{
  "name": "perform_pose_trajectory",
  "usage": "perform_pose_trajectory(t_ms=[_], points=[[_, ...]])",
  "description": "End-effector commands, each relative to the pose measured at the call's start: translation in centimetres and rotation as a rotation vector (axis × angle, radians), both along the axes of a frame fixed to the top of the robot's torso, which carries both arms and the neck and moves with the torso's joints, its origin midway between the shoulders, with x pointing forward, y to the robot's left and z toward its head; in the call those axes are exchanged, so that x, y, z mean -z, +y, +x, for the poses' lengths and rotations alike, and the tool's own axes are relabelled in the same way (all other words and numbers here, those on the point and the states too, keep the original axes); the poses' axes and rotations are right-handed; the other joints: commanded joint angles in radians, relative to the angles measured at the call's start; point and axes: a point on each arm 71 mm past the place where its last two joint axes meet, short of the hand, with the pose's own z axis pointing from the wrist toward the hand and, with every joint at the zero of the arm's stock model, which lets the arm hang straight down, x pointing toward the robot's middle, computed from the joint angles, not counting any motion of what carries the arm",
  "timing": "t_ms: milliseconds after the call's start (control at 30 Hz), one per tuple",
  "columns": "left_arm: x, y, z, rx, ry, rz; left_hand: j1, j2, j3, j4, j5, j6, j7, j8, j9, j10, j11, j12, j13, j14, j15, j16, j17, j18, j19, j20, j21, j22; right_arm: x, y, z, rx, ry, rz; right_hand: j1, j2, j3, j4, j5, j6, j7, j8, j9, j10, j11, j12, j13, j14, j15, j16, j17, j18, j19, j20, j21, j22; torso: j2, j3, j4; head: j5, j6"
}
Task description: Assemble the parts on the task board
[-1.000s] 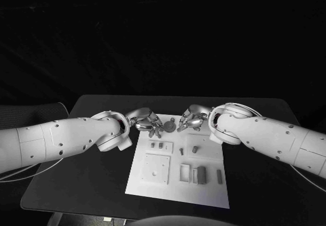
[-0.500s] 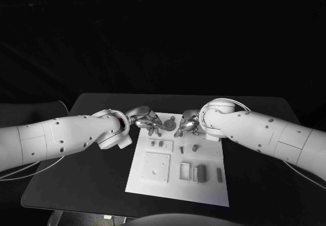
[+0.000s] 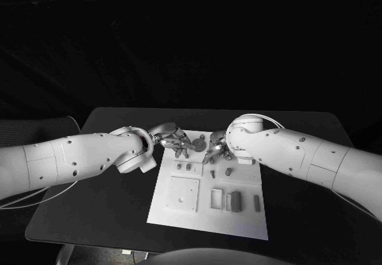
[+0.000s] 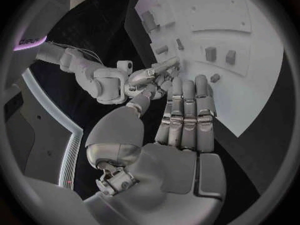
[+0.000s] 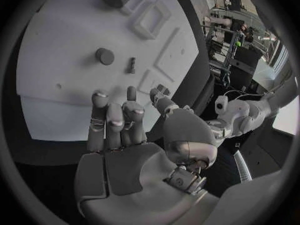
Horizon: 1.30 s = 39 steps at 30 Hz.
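Note:
The white task board (image 3: 243, 218) lies in the middle of the black table. My two hands meet over its far end. The left hand (image 3: 173, 143) has its fingers (image 4: 187, 110) stretched out side by side, the thumb apart, and holds nothing. The right hand (image 3: 216, 149) hovers close beside it with its fingers (image 5: 115, 117) loosely bent, and I see nothing in them. A small round grey part (image 3: 198, 144) (image 5: 104, 56) lies on the board between the hands. A thin peg (image 5: 131, 65) lies near it. Two small upright parts (image 3: 183, 165) (image 4: 220, 55) stand just in front of the left hand.
Nearer me the board carries a square raised plate (image 3: 183, 194), a rectangular frame (image 3: 216, 199), a grey block (image 3: 233, 202) and a narrow piece (image 3: 256, 203). Two more small parts (image 3: 219, 173) stand mid-board. Bare black table (image 3: 104, 210) lies on both sides.
My right arm has swung inward over the board's far end, bringing the right hand closer to the left hand and a little nearer me. The left hand has hardly moved.

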Motion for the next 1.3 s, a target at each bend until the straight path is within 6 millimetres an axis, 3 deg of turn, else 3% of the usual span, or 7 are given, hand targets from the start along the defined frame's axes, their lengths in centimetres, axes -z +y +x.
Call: perform_pose_trajectory(t_ms=[33, 133, 333, 567, 1300], points=[[0.0, -0.3, 0.0, 0.009, 0.012, -0.009, -0.010, 0.000, -0.008, 0.000, 0.004, 0.005, 0.005, -0.007, -0.002, 0.008, -0.001, -0.006, -0.001, -0.004, -0.002, 0.005, -0.001, 0.012, -0.002, -0.005, -0.005, 0.001, 0.3, -0.4, 0.2, -0.027, -0.023, -0.103, -0.011, 0.002, 0.002, 0.006, -0.005, 0.006, 0.000, 0.003, 0.000, 0.005, -0.005, 0.006, 0.001, 0.022, -0.014, 0.007, 0.003, 0.013, 0.003, -0.007, 0.004, 0.016, -0.001, 0.0000, -0.0003, 0.001, -0.002], [0.0, -0.3, -0.1, 0.008, 0.013, -0.008, -0.013, 0.000, -0.010, 0.001, 0.004, 0.005, 0.005, -0.007, -0.002, 0.008, -0.001, -0.006, -0.001, -0.004, -0.002, 0.005, -0.001, 0.012, -0.002, -0.005, -0.005, 0.001, 0.4, -0.7, 0.2, -0.031, -0.022, -0.123, -0.012, 0.002, 0.003, 0.006, -0.005, 0.009, -0.001, 0.003, 0.001, 0.006, -0.006, 0.007, 0.002, 0.024, -0.014, 0.007, 0.006, 0.013, 0.003, -0.007, 0.005, 0.017, 0.000, 0.0004, 0.0008, 0.003, -0.003], [0.0, -0.2, -0.1, 0.006, 0.013, -0.007, -0.014, -0.001, -0.012, 0.002, 0.004, 0.006, 0.005, -0.007, -0.002, 0.009, -0.001, -0.007, -0.001, -0.004, -0.002, 0.005, -0.001, 0.013, -0.001, -0.005, -0.006, 0.001, 0.9, -0.8, -0.2, -0.051, 0.009, -0.158, -0.015, 0.002, 0.003, 0.006, -0.006, 0.010, -0.001, 0.004, 0.001, 0.006, -0.007, 0.007, 0.002, 0.024, -0.015, 0.008, 0.005, 0.013, 0.003, -0.008, 0.005, 0.017, -0.001, 0.0012, -0.0030, 0.005, -0.006], [0.0, -0.4, -0.1, 0.010, 0.016, -0.007, -0.015, -0.001, -0.012, 0.003, 0.004, 0.006, 0.005, -0.007, -0.002, 0.009, -0.001, -0.007, -0.001, -0.004, -0.002, 0.005, -0.001, 0.013, -0.001, -0.005, -0.006, 0.001, 1.2, -0.5, -0.4, -0.062, 0.016, -0.168, -0.017, 0.002, 0.004, 0.007, -0.006, 0.011, -0.002, 0.004, 0.000, 0.006, -0.007, 0.007, 0.002, 0.024, -0.014, 0.008, 0.005, 0.013, 0.002, -0.008, 0.005, 0.017, 0.000, 0.0025, -0.0017, 0.005, -0.007], [0.0, -0.6, -0.1, 0.013, 0.019, -0.006, -0.015, 0.001, -0.013, 0.003, 0.005, 0.008, 0.004, -0.007, -0.003, 0.010, -0.002, -0.007, -0.001, -0.003, -0.003, 0.006, -0.001, 0.014, 0.000, -0.006, -0.007, 0.002, 1.5, 0.6, -0.8, -0.097, -0.004, -0.158, -0.015, -0.006, 0.012, -0.009, -0.005, 0.014, -0.003, 0.002, -0.001, 0.007, -0.008, 0.006, 0.004, 0.024, -0.015, 0.009, 0.005, 0.013, 0.000, -0.011, 0.009, 0.018, 0.000, 0.0014, -0.0018, 0.007, -0.014]])
